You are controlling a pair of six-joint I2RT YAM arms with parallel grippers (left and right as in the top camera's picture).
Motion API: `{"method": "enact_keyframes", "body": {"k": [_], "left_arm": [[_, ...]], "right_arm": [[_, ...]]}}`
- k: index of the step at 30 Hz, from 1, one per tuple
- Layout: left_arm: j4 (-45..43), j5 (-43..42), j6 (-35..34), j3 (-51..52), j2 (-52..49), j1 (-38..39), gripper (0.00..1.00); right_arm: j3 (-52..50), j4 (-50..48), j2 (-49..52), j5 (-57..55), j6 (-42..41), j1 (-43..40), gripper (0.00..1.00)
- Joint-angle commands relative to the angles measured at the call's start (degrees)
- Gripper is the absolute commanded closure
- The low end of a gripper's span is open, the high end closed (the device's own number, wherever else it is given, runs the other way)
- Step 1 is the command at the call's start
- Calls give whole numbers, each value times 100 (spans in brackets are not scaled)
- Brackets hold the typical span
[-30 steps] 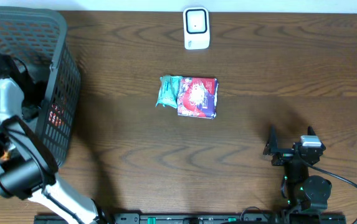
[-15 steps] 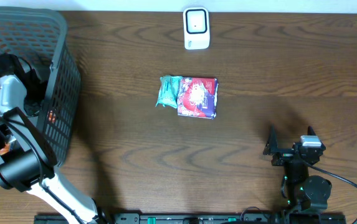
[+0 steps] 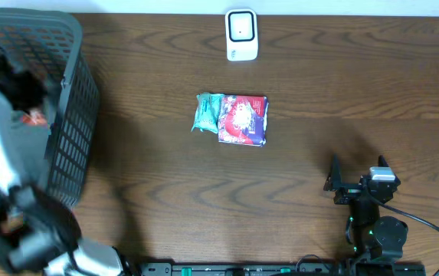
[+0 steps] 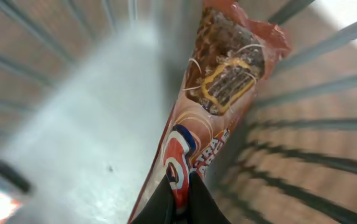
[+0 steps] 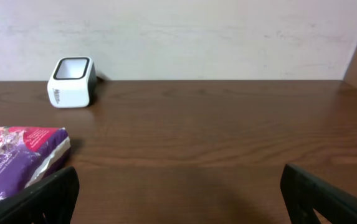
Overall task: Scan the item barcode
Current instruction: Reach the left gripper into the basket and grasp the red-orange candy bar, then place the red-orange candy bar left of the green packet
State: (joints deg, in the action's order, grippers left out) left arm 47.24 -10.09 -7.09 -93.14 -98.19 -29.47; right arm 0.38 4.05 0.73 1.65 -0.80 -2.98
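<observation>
Clamped in left gripper (image 4: pixel 178 194) inside basket (image 3: pixel 73 115), tabletop's left edge: snack packet (image 4: pixel 218 93), lengthwise ahead. Rightward to scanner (image 3: pixel 241 34), far edge. Right gripper (image 5: pixel 181 186) wide, empty.

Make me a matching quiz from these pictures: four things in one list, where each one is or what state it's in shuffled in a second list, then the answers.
Things
1. white scanner
2. purple packet
3. snack pack
4. right gripper

Places or states
A. pinched in the left gripper's shut jaws, inside the basket
B. mid-table, beside a teal packet
C. standing alone at the far edge
D. near edge, jaws open, holding nothing

Pairs: 1-C, 2-B, 3-A, 4-D
</observation>
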Motion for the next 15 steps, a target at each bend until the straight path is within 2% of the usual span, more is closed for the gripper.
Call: {"method": "enact_keyframes", "body": {"k": [1,4,9,11,15], "left_arm": [[-33,-81,-122,-249,1362,20,93],[-55,-520,-343,-249,2138,70,93],[-177,-1436,-675,-243,2730,553,93],[-308,-1921,-809,-229,2702,1102,93],[-317,-1788,-804,-140,2347,2330,93]], "right_arm": [[-7,24,-9,-4,44,39,1],[-7,24,-9,-4,46,39,1],[-7,24,-9,-4,46,39,1],[-7,24,-9,-4,46,39,1],[-7,22,-9,-4,44,39,1]]}}
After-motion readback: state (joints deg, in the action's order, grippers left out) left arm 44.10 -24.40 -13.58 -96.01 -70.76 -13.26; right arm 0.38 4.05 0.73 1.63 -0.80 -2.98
